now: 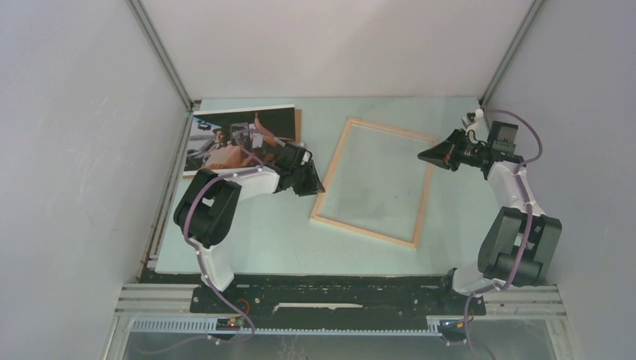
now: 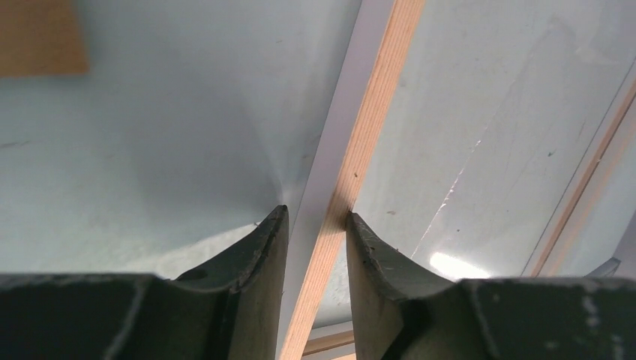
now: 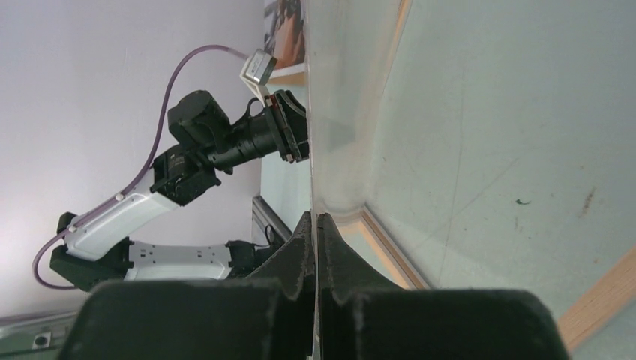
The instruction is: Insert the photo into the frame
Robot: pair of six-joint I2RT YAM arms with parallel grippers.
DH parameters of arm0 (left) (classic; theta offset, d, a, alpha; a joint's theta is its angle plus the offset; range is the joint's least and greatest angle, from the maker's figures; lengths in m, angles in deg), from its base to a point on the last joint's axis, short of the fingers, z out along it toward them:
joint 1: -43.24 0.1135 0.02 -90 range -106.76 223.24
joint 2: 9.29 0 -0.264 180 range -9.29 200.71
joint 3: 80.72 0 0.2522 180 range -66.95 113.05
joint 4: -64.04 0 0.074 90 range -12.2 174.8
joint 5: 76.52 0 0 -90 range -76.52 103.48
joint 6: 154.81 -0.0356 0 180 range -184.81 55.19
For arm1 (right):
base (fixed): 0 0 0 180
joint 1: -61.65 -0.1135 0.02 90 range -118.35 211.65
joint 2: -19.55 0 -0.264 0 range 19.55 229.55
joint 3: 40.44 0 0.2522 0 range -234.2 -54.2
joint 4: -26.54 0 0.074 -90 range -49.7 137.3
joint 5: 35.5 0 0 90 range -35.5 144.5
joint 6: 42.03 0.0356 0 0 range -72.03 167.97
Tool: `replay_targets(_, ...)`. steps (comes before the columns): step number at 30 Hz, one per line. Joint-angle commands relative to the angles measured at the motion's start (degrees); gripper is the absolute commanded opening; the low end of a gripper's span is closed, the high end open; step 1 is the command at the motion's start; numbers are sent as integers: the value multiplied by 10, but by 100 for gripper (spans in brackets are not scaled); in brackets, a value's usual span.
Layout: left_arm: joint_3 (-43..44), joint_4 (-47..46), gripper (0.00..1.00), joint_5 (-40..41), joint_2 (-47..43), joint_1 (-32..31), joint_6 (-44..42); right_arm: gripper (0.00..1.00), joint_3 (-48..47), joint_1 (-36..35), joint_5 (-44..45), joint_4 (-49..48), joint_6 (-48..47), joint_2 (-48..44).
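Note:
The photo (image 1: 240, 139) lies face up at the back left, on a brown backing board (image 1: 298, 124). The light wood frame (image 1: 364, 232) lies mid-table, turned at an angle. My left gripper (image 1: 309, 180) is at its left rail. In the left wrist view its jaws (image 2: 315, 214) close round that rail (image 2: 375, 97), the right finger touching the wood. My right gripper (image 1: 422, 155) is high above the frame's right rail. In the right wrist view it (image 3: 315, 216) is shut on the edge of the clear pane (image 3: 330, 112), which is seen edge-on.
White enclosure walls (image 1: 90, 150) surround the pale green table (image 1: 262, 232) on three sides. A metal rail (image 1: 337, 307) runs along the near edge by the arm bases. The left arm (image 3: 225, 142) shows in the right wrist view behind the pane.

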Motion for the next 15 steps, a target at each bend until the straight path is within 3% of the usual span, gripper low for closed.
replay_targets(1, -66, 47, 38, 45, -30, 17, -31, 0, -22, -34, -35, -33, 18, 17)
replay_targets(9, -109, -15, 40, -43, -69, 18, 11, 0, 2, -46, -39, -157, 110, 62)
replay_targets(15, -149, -66, 38, -58, -79, 18, 39, 0, 13, -52, -48, -199, 139, 103)
